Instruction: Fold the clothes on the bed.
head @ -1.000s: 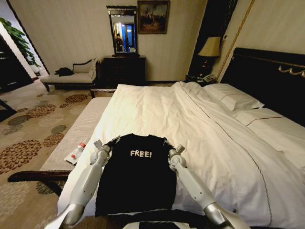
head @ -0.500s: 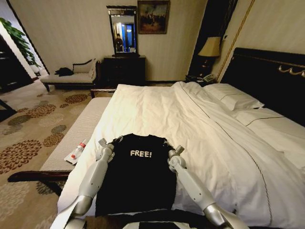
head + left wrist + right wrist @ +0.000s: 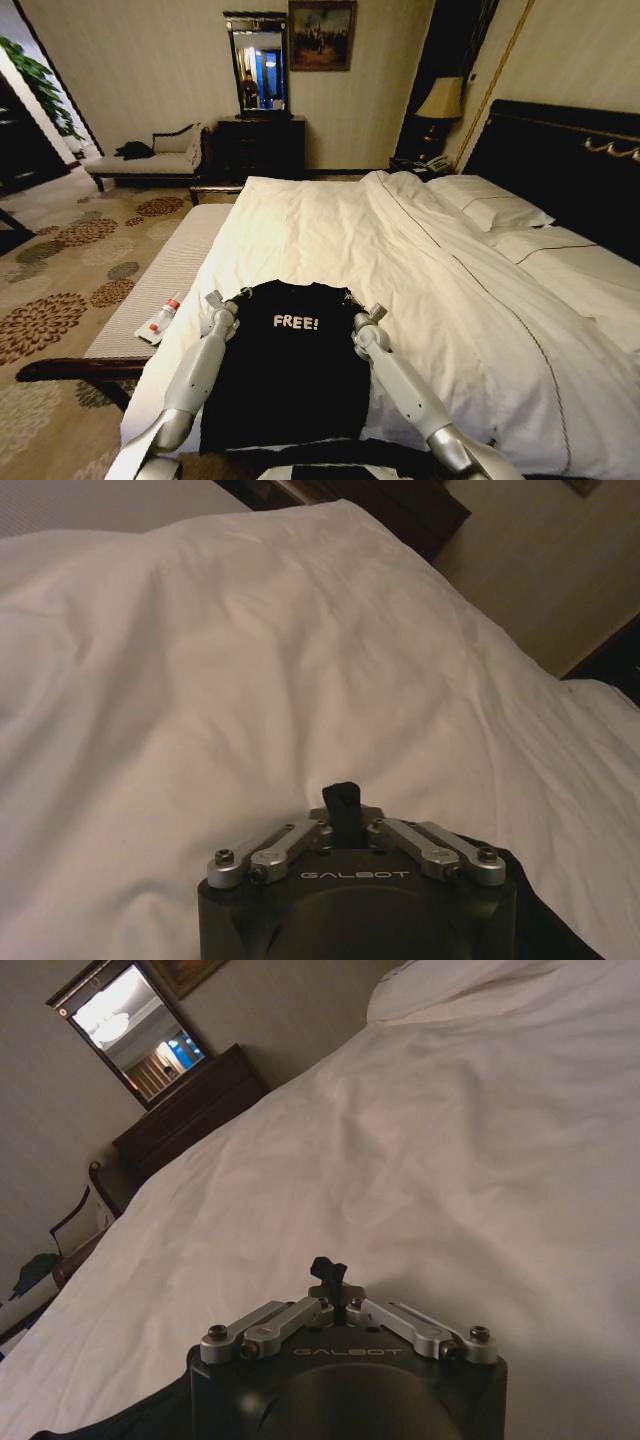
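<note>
Each wrist housing reads "GALBOT". The left gripper has its fingers pinched together on one shoulder of the T-shirt, and the right gripper is pinched on the other. The black shirt, lettered "FREE!" in white, lies flat, chest up, near the foot of the bed.

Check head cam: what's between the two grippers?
The black T-shirt: its "FREE!" chest spans from the left gripper to the right gripper, lying on the bed.
</note>
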Controlling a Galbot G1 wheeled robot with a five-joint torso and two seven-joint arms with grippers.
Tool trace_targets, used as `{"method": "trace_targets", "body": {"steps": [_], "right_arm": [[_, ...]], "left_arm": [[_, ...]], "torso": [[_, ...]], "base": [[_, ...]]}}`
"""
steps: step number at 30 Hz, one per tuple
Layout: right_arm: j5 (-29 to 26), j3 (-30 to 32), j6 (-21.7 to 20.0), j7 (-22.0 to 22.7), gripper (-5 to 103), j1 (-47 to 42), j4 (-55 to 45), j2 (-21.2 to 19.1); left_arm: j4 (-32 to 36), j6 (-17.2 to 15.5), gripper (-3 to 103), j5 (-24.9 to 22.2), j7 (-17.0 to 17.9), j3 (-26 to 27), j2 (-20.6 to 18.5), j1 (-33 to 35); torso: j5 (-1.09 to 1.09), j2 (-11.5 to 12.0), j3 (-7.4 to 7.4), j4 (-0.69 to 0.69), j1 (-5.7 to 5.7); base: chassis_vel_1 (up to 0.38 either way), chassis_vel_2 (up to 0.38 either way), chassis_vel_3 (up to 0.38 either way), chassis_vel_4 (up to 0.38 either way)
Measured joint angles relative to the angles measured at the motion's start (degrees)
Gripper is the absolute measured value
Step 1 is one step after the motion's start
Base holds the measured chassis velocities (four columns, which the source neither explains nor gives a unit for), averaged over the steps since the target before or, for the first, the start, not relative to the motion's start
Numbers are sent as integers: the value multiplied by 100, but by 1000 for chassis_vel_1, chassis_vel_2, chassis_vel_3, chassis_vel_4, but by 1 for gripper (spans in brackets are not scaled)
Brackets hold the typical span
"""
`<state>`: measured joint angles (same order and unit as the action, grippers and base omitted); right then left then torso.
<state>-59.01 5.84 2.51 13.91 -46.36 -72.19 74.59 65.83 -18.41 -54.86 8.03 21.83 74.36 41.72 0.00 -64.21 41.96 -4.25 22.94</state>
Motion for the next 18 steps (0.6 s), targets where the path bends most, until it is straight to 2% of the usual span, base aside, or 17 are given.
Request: {"method": "trace_targets", "body": {"steps": [4,8,11,15,18], "right_arm": [[-7,-13,16,6,0,14,-53,-34],[-26,-85,93,-86,0,97,-165,-168],[-56,-185,196,-280,0,268,-239,-355],[-287,-567,416,-685,0,800,-306,-889],[-454,-789,519,-882,0,1101,-276,-1074]], "left_arm": [[52,7,2,-10,-14,-5,-58,0],[177,17,2,-79,-38,-25,-210,-64],[327,17,2,-239,-41,-33,-382,-171],[569,17,2,-530,-51,-108,-708,-443],[593,17,2,-626,-66,-186,-832,-627]], "torso": [[0,0,0,-1,0],[0,0,0,0,0],[0,0,0,0,0],[0,0,0,0,0],[0,0,0,-1,0]], "base": [[0,0,0,0],[0,0,0,0],[0,0,0,0],[0,0,0,0],[0,0,0,0]]}}
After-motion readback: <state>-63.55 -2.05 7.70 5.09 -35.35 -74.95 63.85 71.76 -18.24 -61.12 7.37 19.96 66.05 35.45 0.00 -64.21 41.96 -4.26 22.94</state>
